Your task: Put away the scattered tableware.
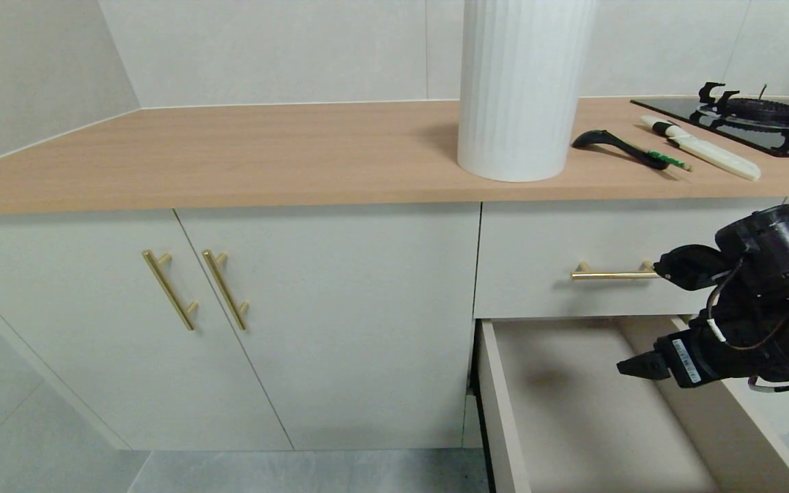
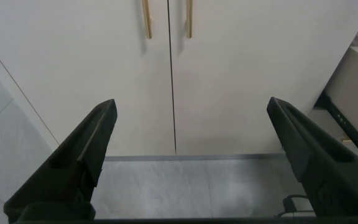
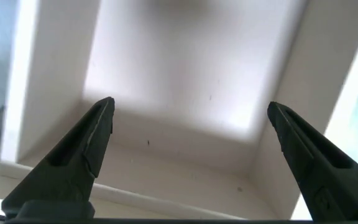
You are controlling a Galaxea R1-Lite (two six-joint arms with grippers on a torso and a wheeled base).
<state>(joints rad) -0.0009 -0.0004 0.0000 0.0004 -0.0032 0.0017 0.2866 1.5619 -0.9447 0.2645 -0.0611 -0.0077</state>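
Two pieces of tableware are seen on the wooden countertop (image 1: 230, 157), between the white ribbed vase (image 1: 518, 89) and the gas hob (image 1: 757, 113): a black ladle (image 1: 607, 142) and a pale knife (image 1: 703, 148), lying just beside each other. A small green-patterned item (image 1: 668, 161) lies at the ladle's handle end; what it is cannot be told.

Both utensils are judged light and stiff, with smooth surfaces that could slip under a loose pinch. The ladle is probably best taken across the middle of its slim handle, since the bowl is rounded and would be held poorly. The knife should be taken by its handle, the end nearer the hob; whether the blade is sheathed cannot be told.

The right gripper (image 1: 641, 318) is held with its jaws spread wide and empty above the open lower drawer (image 1: 497, 397), where the utensils would likely be placed. The left gripper (image 2: 191, 102) is likewise spread and empty, low before the cabinet doors (image 2: 229, 81)
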